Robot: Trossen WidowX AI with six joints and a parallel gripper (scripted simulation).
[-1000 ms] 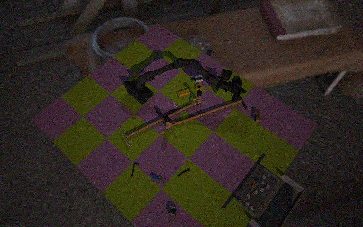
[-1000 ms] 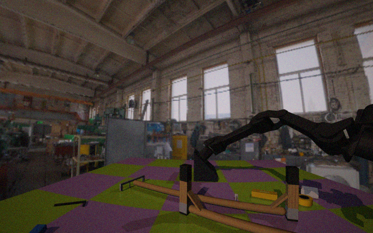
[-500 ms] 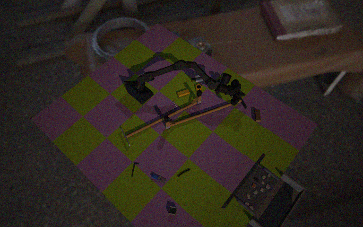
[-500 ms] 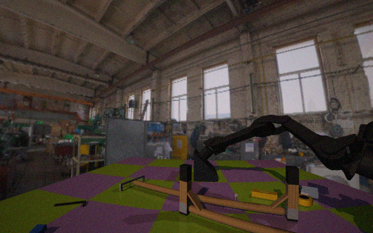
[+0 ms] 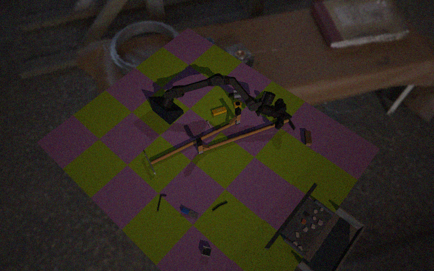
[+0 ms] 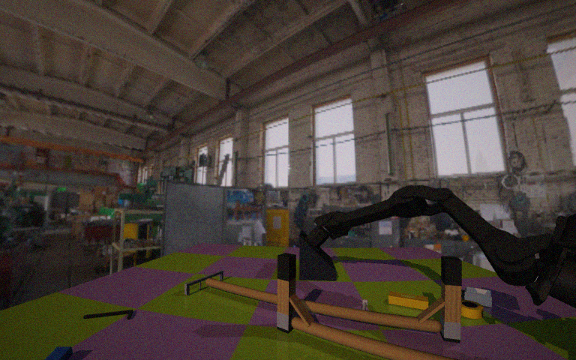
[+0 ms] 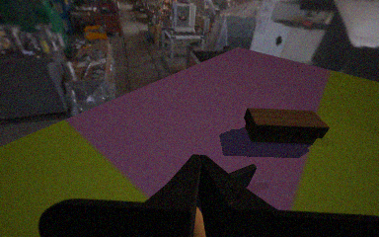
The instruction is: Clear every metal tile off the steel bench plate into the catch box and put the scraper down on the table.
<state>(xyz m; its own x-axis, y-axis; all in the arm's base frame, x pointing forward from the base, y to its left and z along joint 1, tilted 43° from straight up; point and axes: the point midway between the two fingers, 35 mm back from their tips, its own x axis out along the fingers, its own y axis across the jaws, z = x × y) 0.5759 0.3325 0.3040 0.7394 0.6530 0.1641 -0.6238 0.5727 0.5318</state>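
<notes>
Claw (image 7: 199, 165) fingers are pressed fully together with nothing gripped, as far as I can judge. A thin tan sliver shows low between them in the wrist view, which I take for a pole lying underneath.

From the top view, the claw hangs over the end of a long tan pole (image 5: 243, 134). That pole runs back to a post (image 5: 199, 143). Just beside it lies the scraper (image 5: 191, 143), its blade (image 5: 148, 162) at the far end from me. I cannot tell whether the pole under the claw is part of the scraper or a separate bar.

The tiles (image 5: 305, 223) sit on the plate (image 5: 289, 228), well apart from the arm, with the box (image 5: 339, 236) just beyond them. So nothing is swept yet, and I judge the step in hand to be taking hold of the handle.

To do it well, I would:
- spread the fingers wide before going any lower;
- set them square across the handle, not along it;
- grip a little in from the tip;
- check the blade belongs to what I grab.

A brown block (image 7: 286, 123) lies near; I would keep off it.
</notes>
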